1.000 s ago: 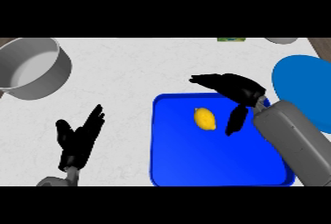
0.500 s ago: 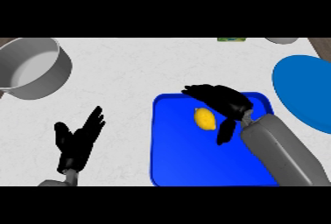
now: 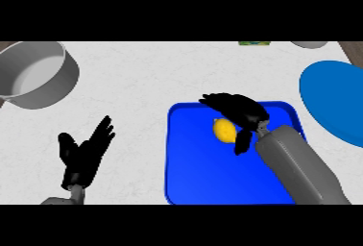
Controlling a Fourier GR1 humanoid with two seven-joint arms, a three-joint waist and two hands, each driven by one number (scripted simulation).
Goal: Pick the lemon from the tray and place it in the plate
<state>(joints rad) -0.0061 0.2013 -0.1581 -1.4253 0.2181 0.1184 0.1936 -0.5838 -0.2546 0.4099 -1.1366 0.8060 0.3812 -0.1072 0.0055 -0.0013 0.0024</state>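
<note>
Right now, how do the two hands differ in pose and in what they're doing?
The right hand is over the blue tray, its fingers arched above the lemon; the left hand is over bare counter, away from the tray. The right hand's fingers curve around the lemon without closing on it; the left hand's are straight and point up, at rest. Both are black on grey forearms.

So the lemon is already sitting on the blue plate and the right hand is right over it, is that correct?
Not quite. The head view shows the lemon on the blue tray, not on the blue plate at the right edge. The right hand is indeed right over it.
</note>
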